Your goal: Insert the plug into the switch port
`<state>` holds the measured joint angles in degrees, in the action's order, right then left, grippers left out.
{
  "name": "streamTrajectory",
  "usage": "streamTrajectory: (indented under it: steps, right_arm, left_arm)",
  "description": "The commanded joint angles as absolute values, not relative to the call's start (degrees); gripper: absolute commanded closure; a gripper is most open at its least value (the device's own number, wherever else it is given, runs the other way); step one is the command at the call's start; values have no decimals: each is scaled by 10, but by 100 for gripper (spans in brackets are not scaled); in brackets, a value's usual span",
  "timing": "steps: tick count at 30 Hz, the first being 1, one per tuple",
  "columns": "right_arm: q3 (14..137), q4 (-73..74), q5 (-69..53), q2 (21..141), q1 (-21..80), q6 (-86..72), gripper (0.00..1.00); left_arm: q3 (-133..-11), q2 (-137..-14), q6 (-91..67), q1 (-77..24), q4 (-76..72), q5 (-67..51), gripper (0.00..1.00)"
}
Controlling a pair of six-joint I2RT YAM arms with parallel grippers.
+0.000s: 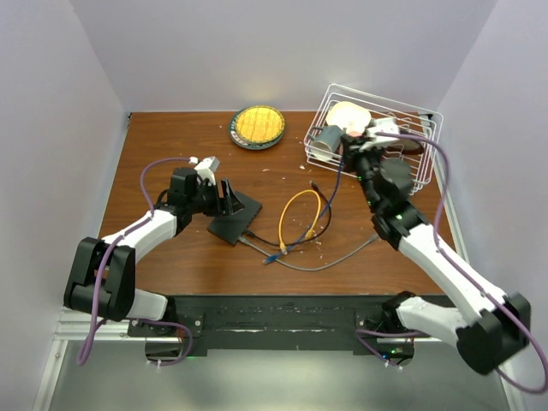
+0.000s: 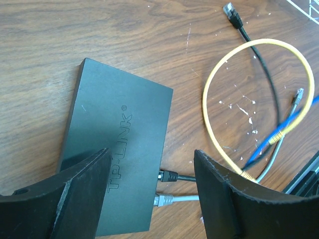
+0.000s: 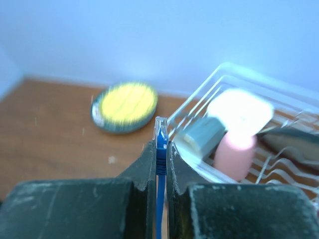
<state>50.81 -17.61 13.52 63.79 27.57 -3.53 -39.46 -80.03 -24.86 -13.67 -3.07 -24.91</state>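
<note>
The switch (image 2: 119,139) is a flat black box on the wooden table, also seen in the top view as the switch (image 1: 235,219). Its port edge (image 2: 160,186) faces right, with a black plug (image 2: 170,176) and a grey plug (image 2: 162,200) seated in two ports. My left gripper (image 2: 152,152) hangs open over the box's near end, one finger above the lid and the other above the two cables. Far right, by the wire rack, my right gripper (image 3: 160,148) is shut on the blue plug (image 3: 161,128); its clear tip sticks out past the fingertips. The blue cable (image 2: 294,119) trails back to the table.
A yellow cable loop (image 1: 301,214), a loose black plug (image 2: 232,10) and a loose grey plug (image 2: 298,94) lie right of the switch. A round yellow-centred plate (image 1: 257,126) sits at the back. The white wire rack (image 1: 411,116) holds a grey cup (image 3: 202,137) and other items.
</note>
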Motion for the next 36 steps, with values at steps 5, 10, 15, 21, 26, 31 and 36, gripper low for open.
streamTrajectory:
  steps: [5,10,15,21,26,31,36]
  right_arm:
    - [481,-273,272,496,275,-12,100]
    - [485,-284,338,470,275,-7,100]
    - [499,-299,343,449,274,24,100]
    - [497,-337,371,414,274,48,100]
    - [517,-328,368,406,274,52,100]
    - [527,-318,352,406,274,55,100]
    - [523,-333,348,404,274,50,100]
  left_arm:
    - [-388,-792,-248,-141,-65,-259,28]
    - [-383,-792,-251,-141,-69,-265,28]
    - [-381,-786,-251,-141,-69,-262,29]
    - [-381,-777,-247,-141,-60,-253,29]
    - [-381,-776,-244,-141,-59,-252,28]
    - [-378,-776,-246,-141,-61,-253,28]
    - [-378,-778,-245,-141,-60,-250,28]
